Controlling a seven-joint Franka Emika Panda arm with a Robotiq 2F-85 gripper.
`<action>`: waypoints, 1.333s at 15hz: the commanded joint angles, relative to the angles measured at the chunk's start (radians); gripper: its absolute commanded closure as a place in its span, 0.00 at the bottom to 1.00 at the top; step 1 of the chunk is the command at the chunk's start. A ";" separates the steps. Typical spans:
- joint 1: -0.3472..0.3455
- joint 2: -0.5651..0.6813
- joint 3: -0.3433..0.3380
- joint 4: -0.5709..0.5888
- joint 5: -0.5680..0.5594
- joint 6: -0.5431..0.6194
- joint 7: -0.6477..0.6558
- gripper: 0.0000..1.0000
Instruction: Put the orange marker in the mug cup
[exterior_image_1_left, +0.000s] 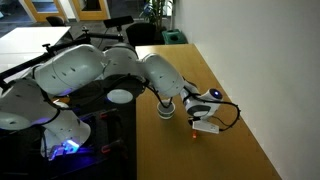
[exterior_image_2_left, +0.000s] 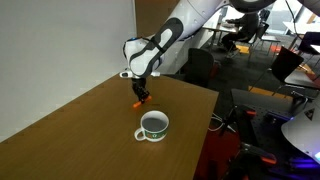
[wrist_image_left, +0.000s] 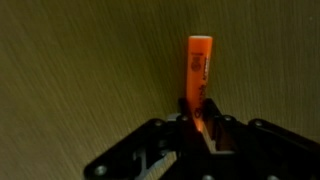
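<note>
My gripper is shut on the orange marker, which sticks out forward between the fingers over the wooden table. In an exterior view the gripper holds the marker just above the table, behind and a little left of the mug cup, which stands upright with a dark inside and white outer wall. In an exterior view the gripper shows about midway across the table with a bit of orange marker below it; the cup is visible there.
The wooden table has bare surface around the cup. A white wall stands behind it. Chairs and office furniture stand beyond the table edge. The arm's base and a blue-lit unit sit beside the table.
</note>
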 joint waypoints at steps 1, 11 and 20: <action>-0.035 -0.069 0.029 -0.052 0.025 0.004 -0.056 0.95; -0.206 -0.234 0.184 -0.190 0.190 0.029 -0.461 0.95; -0.247 -0.266 0.220 -0.199 0.403 -0.161 -0.876 0.95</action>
